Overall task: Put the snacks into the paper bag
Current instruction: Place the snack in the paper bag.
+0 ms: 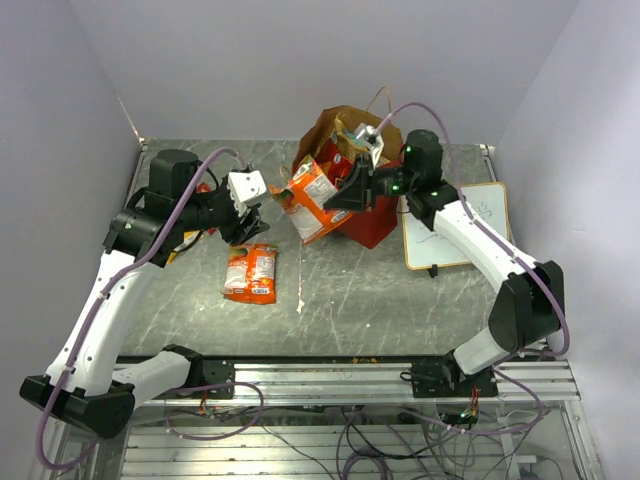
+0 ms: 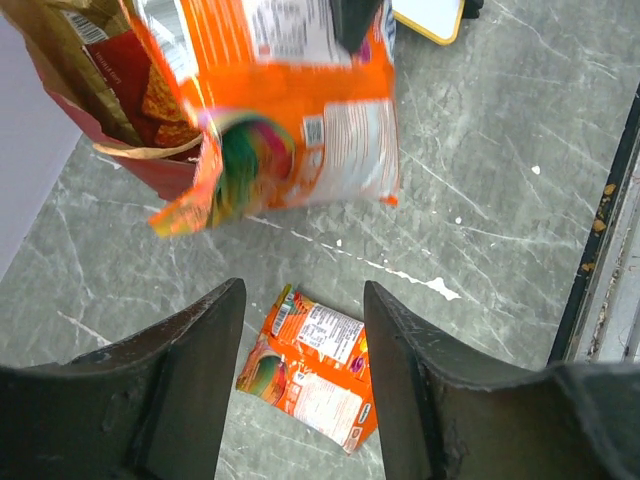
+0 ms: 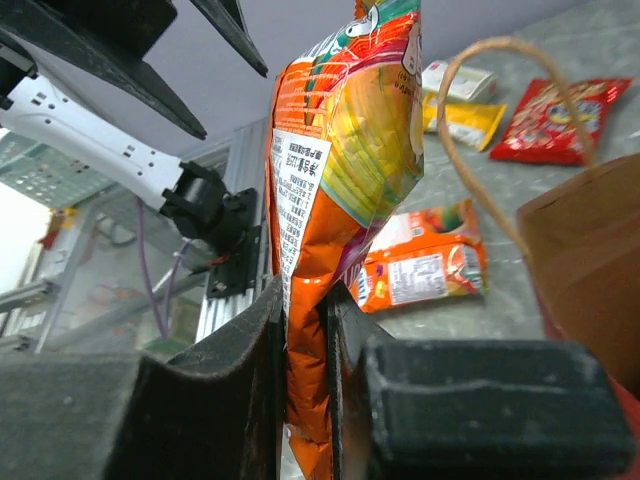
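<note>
Your right arm rises from its base at 5 o'clock and bends at the elbow toward 12. The right claw (image 1: pixel 345 195) is clamped tight on one edge of the orange chip bag (image 1: pixel 310 197). That chip bag hangs in the air outside the red paper bag (image 1: pixel 372 222), on its 9 o'clock side. The paper bag stands open at 12 o'clock on the table (image 1: pixel 340 300).

Your left arm leans up from 7 o'clock toward 9, with its wrist turned to the centre. The left claw (image 1: pixel 250 225) is spread apart with nothing between its fingers. A small orange packet (image 1: pixel 250 272) lies flat at its 6 o'clock.

The table is grey and marble-veined, with a few white specks. A whiteboard (image 1: pixel 455 225) lies flat at 3 o'clock. A red packet (image 3: pixel 560 120) and a yellow packet (image 3: pixel 465 120) rest near the 9 o'clock edge. Plain pale walls (image 1: pixel 300 60) close in three sides.
</note>
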Action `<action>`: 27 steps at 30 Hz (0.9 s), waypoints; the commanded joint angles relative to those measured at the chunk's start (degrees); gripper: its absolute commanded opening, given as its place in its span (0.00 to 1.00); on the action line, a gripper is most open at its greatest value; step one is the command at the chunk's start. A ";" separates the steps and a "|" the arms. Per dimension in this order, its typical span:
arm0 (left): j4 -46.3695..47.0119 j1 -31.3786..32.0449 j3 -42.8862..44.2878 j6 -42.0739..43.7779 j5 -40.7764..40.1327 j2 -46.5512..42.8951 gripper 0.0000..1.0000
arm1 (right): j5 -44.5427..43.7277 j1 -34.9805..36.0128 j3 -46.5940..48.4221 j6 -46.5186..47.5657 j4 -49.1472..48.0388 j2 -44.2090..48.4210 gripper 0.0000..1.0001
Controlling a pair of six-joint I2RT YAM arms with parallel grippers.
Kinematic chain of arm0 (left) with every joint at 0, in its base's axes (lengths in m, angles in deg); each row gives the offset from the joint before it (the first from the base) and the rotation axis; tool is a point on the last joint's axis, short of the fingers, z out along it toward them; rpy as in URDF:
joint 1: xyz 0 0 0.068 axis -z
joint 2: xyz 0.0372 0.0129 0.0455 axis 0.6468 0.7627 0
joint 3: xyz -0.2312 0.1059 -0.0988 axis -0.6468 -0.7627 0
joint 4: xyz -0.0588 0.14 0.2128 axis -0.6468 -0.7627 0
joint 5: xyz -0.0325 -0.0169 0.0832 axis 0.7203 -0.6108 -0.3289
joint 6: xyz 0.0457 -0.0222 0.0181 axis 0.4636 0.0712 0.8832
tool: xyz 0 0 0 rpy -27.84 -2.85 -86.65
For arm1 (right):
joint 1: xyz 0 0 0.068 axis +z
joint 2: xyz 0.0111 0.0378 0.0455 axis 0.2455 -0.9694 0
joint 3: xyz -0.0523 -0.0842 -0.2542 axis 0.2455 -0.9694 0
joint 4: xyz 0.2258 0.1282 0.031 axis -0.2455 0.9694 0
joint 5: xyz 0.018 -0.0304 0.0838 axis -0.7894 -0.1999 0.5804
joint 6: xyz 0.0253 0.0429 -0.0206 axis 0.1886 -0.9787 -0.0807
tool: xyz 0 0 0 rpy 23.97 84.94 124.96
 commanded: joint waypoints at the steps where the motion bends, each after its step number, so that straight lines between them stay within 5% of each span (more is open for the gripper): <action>1: 1.68 -0.32 0.57 -1.80 -2.40 -1.46 0.63 | -0.86 -2.76 6.60 12.53 11.85 5.36 0.00; 11: 2.28 -0.86 2.35 -2.80 -7.65 -1.87 0.69 | -20.01 -4.96 23.53 31.67 35.79 7.03 0.00; 27: 6.81 -5.53 0.75 -7.73 -18.88 -2.44 0.85 | -50.19 -4.97 35.36 39.54 39.50 0.14 0.00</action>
